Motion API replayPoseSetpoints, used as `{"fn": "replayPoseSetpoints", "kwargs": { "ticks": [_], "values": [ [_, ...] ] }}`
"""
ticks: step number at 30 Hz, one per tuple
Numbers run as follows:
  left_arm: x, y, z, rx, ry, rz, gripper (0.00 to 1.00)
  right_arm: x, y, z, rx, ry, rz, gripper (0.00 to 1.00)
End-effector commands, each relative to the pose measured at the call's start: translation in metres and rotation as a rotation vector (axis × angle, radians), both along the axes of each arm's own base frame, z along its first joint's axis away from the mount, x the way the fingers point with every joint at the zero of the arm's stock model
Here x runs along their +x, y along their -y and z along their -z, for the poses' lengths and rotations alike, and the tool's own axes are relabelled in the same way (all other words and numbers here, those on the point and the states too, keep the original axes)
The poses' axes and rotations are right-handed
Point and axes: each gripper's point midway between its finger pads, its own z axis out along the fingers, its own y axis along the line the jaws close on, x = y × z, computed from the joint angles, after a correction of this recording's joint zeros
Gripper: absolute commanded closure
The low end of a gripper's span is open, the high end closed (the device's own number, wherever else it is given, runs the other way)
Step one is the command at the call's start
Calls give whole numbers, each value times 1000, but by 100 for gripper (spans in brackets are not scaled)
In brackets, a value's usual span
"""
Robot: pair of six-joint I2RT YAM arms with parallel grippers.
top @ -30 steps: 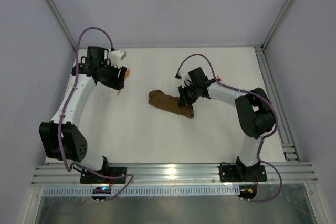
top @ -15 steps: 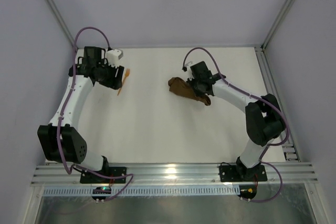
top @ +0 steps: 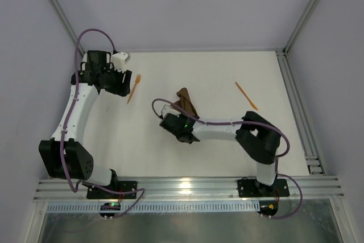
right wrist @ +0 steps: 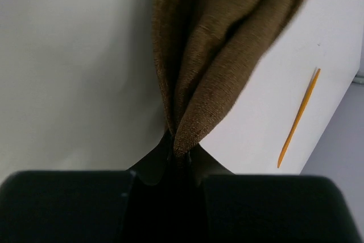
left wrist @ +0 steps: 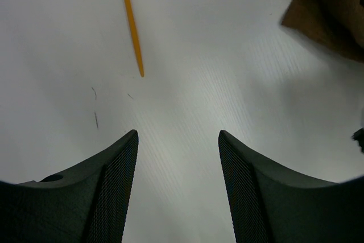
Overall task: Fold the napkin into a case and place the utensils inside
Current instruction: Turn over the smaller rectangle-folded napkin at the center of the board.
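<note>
My right claw (right wrist: 179, 147), clamped on the bunched brown napkin (right wrist: 216, 38), has dragged it leftward, leaving one orange utensil (top: 246, 95) well apart. My left claw (left wrist: 177, 157) hangs apart near the fork (left wrist: 129, 21). I judge folding unfinished.

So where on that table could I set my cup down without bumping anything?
The widest bare stretch of table lies along the back wall, between the fork and the other orange utensil. Another lies near the front, between the left arm and right forearm. The middle is crowded: the right gripper holds the napkin there.
</note>
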Motion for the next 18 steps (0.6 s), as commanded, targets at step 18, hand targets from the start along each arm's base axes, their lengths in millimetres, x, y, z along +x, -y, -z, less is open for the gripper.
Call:
{"fn": "replayPoseSetpoints", "kwargs": {
  "ticks": [18],
  "values": [
    [4,78,26,-70,-94,182,40,-90,-48,87,-87,-25,-253,82]
  ]
}}
